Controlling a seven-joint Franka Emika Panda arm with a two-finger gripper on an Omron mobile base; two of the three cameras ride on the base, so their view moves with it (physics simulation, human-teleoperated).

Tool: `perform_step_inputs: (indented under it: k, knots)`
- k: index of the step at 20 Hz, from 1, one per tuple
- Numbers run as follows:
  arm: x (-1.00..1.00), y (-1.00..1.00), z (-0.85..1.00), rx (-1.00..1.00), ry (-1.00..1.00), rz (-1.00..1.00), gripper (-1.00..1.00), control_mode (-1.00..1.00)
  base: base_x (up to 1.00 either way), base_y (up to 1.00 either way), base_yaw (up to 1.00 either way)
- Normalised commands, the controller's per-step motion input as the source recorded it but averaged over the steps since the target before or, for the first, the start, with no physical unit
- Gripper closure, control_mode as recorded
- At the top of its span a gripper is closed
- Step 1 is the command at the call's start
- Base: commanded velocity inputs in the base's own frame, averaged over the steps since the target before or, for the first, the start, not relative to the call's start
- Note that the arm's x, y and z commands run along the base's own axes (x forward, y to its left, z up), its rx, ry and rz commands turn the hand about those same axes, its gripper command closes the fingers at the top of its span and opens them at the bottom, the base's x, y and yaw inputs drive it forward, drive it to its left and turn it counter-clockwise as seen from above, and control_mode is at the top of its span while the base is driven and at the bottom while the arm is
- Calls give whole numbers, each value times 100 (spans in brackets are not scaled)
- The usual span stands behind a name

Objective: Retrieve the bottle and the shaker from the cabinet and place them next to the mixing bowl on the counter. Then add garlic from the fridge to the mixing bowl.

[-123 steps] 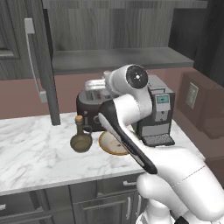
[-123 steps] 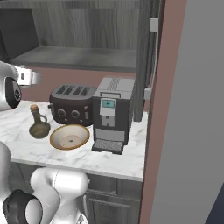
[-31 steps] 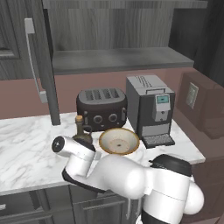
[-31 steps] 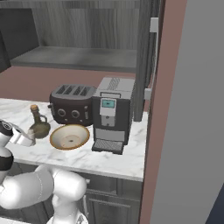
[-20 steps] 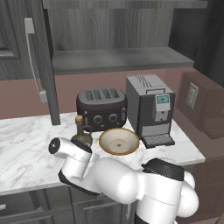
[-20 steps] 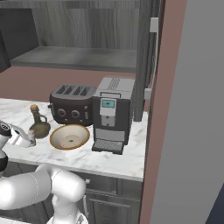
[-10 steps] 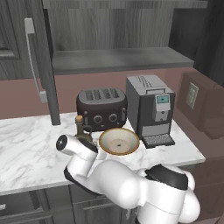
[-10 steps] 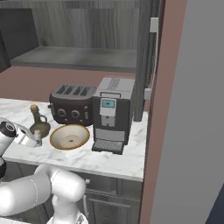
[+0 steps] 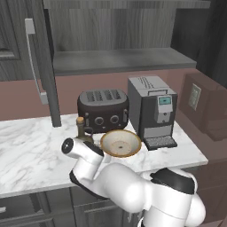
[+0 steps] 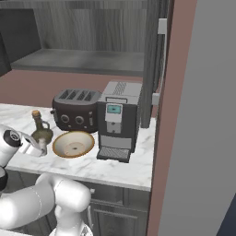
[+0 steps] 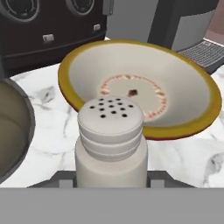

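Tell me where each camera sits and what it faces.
Left base view: behind-left, over white arm, facing black toaster and grey coffee machine.
Right base view: behind-right, same marble counter, olive glass bottle.
Hand view: on the end effector, facing white shaker before yellow-rimmed mixing bowl.
All share the bowl.

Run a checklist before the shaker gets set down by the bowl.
1. Shaker upright between the gripper's jaws: ok, lid faces up in the hand view.
2. Mixing bowl upright and nothing in it: ok.
3. Bare marble counter between shaker and bowl: ok.
4. Bottle already standing beside the bowl: ok.
5. Shaker's base touching the counter: cannot tell, its bottom is hidden.
6. Toaster and coffee machine out of the way: ok, both behind the bowl.
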Motion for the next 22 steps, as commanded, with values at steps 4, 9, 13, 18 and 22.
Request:
perform_step_inputs:
  k: [4,9,13,18,22]
  knots:
    - [13,0,-22,0,-1,0,100,-100,0,0,0]
    - [12,0,-15,0,-4,0,100,-100,0,0,0]
    - [8,0,-13,0,-7,0,100,-100,0,0,0]
    - [1,0,-25,0,-11,0,100,-100,0,0,0]
    - [0,0,-23,0,-11,0,100,-100,0,0,0]
